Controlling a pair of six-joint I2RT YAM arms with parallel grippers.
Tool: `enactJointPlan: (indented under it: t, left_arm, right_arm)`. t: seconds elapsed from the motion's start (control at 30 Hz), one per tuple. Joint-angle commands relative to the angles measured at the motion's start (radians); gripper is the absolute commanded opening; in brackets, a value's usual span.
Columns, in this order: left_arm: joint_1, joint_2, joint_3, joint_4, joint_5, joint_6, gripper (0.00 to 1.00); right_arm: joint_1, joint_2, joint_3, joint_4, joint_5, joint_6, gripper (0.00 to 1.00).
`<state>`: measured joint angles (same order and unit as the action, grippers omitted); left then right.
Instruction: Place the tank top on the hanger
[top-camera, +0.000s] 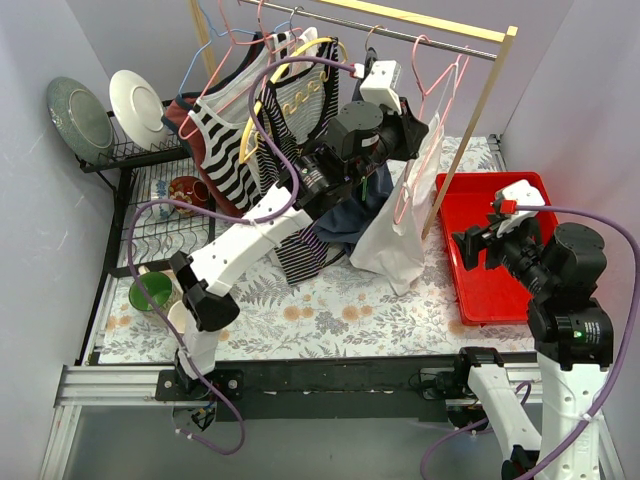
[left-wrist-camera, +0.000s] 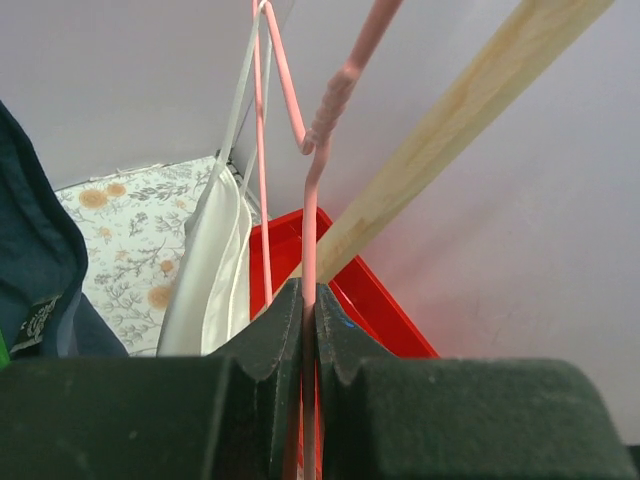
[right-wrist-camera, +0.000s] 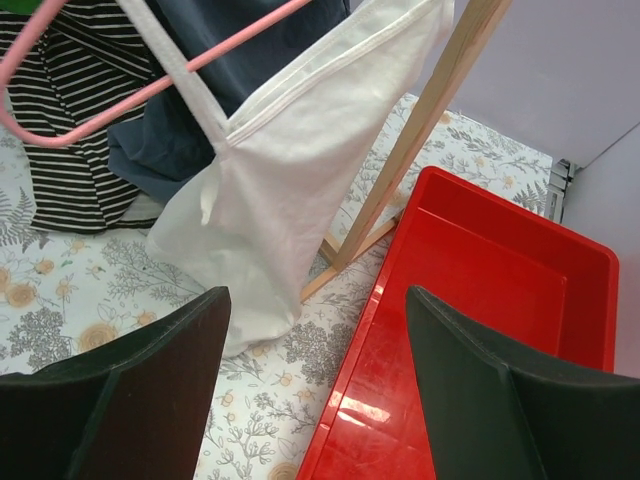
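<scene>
Over the floral tablecloth (top-camera: 330, 310), the left gripper (left-wrist-camera: 308, 295) is clamped tight on the wire of the hanger (left-wrist-camera: 312, 190). The tank top (right-wrist-camera: 300, 170) droops from it, long axis near vertical, seemingly by one strap, its hem reaching the cloth. It lies ahead and to the left of the right gripper (right-wrist-camera: 315, 295), jaws wide apart above the red bin (right-wrist-camera: 500, 300), so I judge the right arm the nearer free one.

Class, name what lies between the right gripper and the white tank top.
In the top view, the wooden rack post and the red bin's left wall stand between the right gripper and the tank top.
</scene>
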<state>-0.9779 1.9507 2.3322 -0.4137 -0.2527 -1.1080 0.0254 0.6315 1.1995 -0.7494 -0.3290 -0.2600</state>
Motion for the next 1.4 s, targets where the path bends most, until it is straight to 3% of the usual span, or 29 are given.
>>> enactJointPlan:
  t: [0.0, 0.87, 0.93, 1.1, 1.37]
  left_arm:
    - [0.022, -0.006, 0.029, 0.114, -0.034, -0.009, 0.0]
    - [0.104, 0.062, -0.014, 0.116, 0.067, -0.089, 0.0]
    - [0.105, 0.015, -0.057, 0.116, 0.081, -0.081, 0.1]
    - [0.104, -0.108, -0.152, 0.092, 0.127, -0.061, 0.55]
    - [0.107, -0.355, -0.313, 0.056, 0.191, -0.038, 0.87]
  right_arm:
    - [-0.005, -0.009, -0.009, 0.048, -0.021, 0.021, 0.79]
    - [-0.005, -0.026, -0.04, 0.041, -0.012, 0.019, 0.79]
    - [-0.005, -0.024, -0.037, 0.036, -0.004, 0.018, 0.79]
    - [-0.005, -0.01, -0.011, 0.027, 0.034, 0.011, 0.81]
    - [-0.01, 0.069, 0.118, 0.024, 0.1, 0.044, 0.92]
